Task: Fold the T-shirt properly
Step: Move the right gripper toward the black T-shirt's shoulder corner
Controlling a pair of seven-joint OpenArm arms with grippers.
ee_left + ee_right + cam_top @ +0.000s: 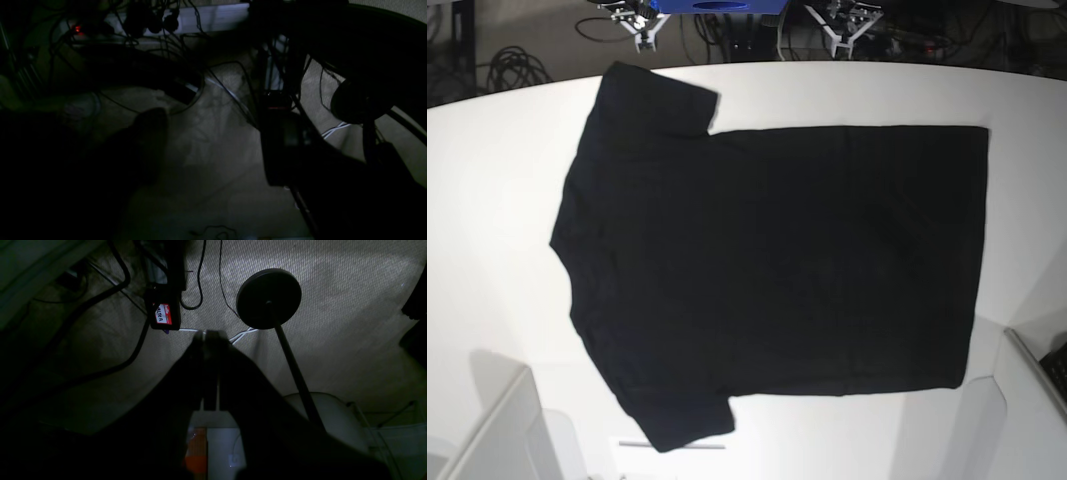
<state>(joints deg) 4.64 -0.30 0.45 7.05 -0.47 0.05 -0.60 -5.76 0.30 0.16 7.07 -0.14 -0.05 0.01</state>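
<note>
White desk [487, 200] under black T-shirt [777, 260], spread flat, plain side up, lying longways left to right, neck left. Right hand [209, 335] squeezed tight, empty. Left hand [150, 133] part open, empty.

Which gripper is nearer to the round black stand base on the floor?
Right, apparently: the shut right gripper points just left of the stand base; the open left gripper sees it far off to its right.
</note>
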